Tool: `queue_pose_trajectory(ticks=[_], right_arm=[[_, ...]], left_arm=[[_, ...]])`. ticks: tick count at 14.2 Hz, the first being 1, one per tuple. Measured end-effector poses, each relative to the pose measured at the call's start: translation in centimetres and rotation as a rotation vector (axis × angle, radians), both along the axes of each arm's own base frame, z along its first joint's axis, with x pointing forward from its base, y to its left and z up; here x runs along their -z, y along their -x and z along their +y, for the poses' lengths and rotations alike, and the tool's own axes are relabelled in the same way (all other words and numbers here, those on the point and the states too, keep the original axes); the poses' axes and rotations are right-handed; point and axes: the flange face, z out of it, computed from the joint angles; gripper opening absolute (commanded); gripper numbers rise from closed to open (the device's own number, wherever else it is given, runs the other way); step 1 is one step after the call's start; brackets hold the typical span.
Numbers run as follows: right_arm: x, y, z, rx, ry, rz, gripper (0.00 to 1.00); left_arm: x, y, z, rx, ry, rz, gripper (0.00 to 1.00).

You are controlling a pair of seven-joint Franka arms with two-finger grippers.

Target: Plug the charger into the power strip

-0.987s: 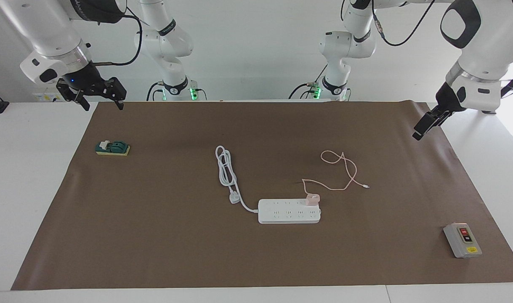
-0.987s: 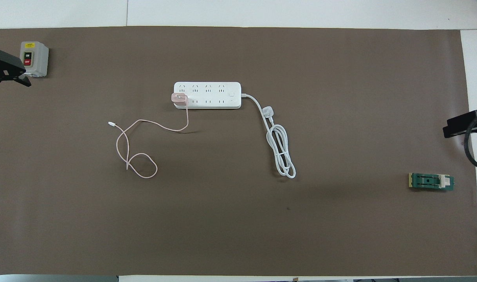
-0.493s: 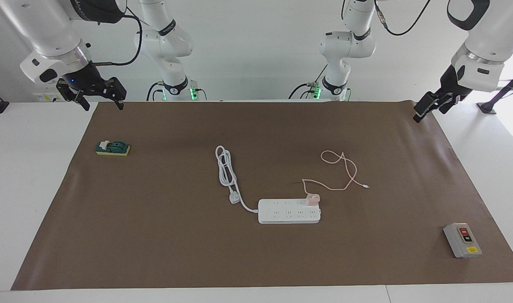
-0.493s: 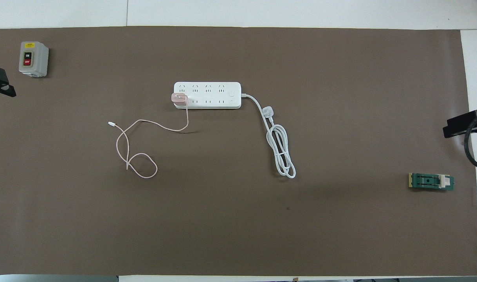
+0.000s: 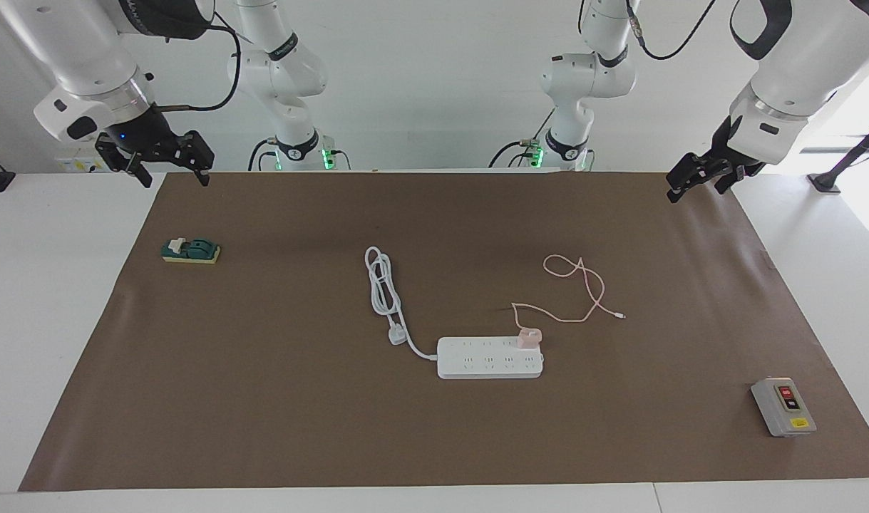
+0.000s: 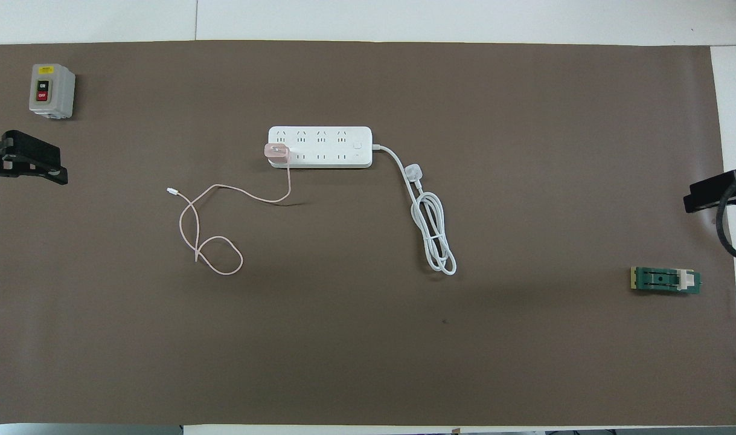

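My right gripper [image 5: 172, 173] hangs spread and empty over the mat's [image 5: 263, 399] corner, the charger [image 5: 528, 337] sits in the power strip's [image 5: 490, 358] end socket mid-mat, and my left gripper [image 5: 698, 184] hovers wide, holding nothing

Charger [image 5: 529, 338] on power strip [image 5: 490, 358], cable [image 5: 580, 288] nearer the robots

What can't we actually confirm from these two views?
- Charger seating: it sits on the power strip at the left arm's end; its prongs are hidden under its own body in both views.
- Left gripper: cut by the overhead view's edge.
- Right gripper: overhead view shows only a sliver at its edge.
- Cable tip connector: too small to identify.
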Motion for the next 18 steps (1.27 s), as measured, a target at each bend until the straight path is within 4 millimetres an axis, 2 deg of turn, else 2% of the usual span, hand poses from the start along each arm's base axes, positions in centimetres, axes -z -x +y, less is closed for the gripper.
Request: queue_pose_trajectory(ticks=[4, 8, 13, 18], right_arm=[[0.0, 0.0, 0.0, 0.0, 0.0, 0.0, 1.0], [0.0, 0.0, 0.0, 0.0, 0.0, 0.0, 1.0], [0.0, 0.0, 0.0, 0.0, 0.0, 0.0, 1.0], [0.0, 0.0, 0.0, 0.0, 0.0, 0.0, 1.0]], left_arm=[[-0.1, 0.2, 0.0, 0.013, 0.007, -0.004, 1.0], [0.1, -0.1, -1.2, 0.077, 0.015, -0.06, 1.0], [-0.1, 0.7, -2.5, 0.157, 0.02, -0.06, 1.0], [0.1, 1.0, -2.6, 0.199, 0.023, -0.041, 1.0]])
